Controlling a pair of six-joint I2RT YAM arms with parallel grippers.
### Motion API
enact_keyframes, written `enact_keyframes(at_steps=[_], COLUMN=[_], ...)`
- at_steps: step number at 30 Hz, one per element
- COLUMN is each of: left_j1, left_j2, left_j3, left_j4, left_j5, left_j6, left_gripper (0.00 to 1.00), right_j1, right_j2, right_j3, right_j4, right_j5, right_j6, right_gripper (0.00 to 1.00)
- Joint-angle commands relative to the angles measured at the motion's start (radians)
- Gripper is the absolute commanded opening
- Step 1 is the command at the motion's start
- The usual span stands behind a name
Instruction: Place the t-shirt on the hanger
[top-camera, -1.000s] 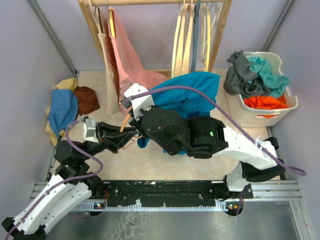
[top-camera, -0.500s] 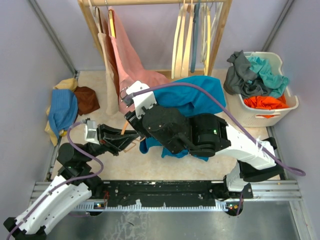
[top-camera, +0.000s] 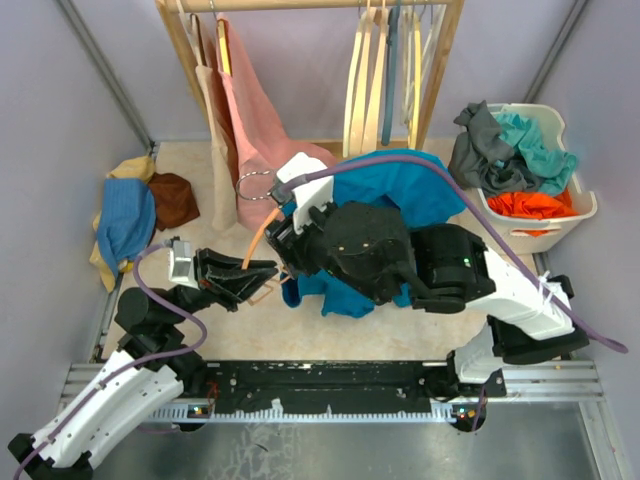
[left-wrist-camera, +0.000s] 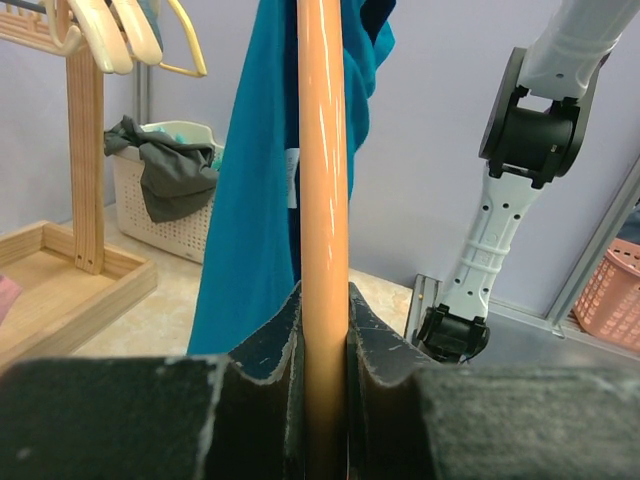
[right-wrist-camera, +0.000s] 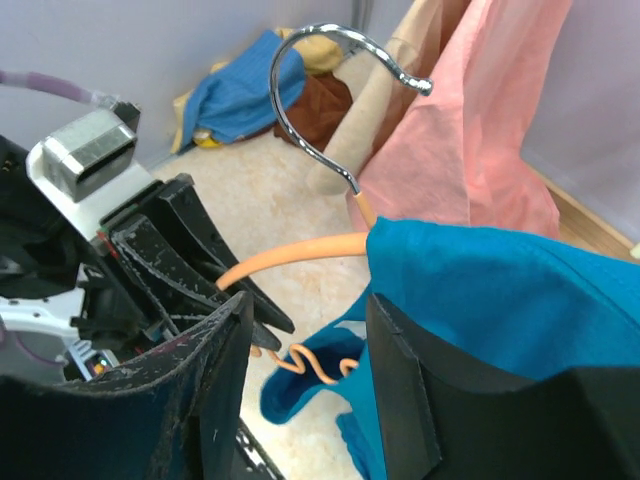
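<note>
The orange-tan hanger (top-camera: 257, 236) is held tilted above the floor, its metal hook (right-wrist-camera: 320, 60) pointing toward the rack. My left gripper (left-wrist-camera: 324, 300) is shut on the end of one hanger arm (left-wrist-camera: 322, 150); in the top view it (top-camera: 262, 270) sits left of centre. The teal-blue t-shirt (top-camera: 400, 188) is draped over the hanger's other arm and hangs below it (right-wrist-camera: 500, 290), with its white label (left-wrist-camera: 292, 178) showing. The wavy bar (right-wrist-camera: 310, 362) pokes out of the cloth. My right gripper (right-wrist-camera: 305, 305) is open beside the shirt, and the cloth lies behind its right finger.
A wooden rack (top-camera: 180, 50) at the back holds a pink garment (top-camera: 255, 110) and cream hangers (top-camera: 375, 80). A white basket (top-camera: 540, 222) of clothes stands at the right. A heap of blue and brown cloths (top-camera: 135, 212) lies at the left.
My right arm has risen a little. The hanger's orange arm and hook now show clear of the shirt, and more teal cloth hangs below. The left gripper has held its place.
</note>
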Motion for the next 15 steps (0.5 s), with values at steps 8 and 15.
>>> enact_keyframes(at_steps=[8,15], left_j1=[-0.001,-0.001], left_j2=[0.005,0.017], left_j3=[0.000,0.006], left_j4=[0.114,0.114], left_j5=[-0.025,-0.023], left_j6=[-0.013,-0.011], left_gripper=[0.00,0.00], right_j1=[0.010,0.011], right_j2=[-0.082,0.037], right_j3=[-0.043,0.041], right_j4=[0.121,0.104], right_j5=[0.155,0.234], right_j6=[-0.057,-0.145], right_gripper=[0.50,0.51])
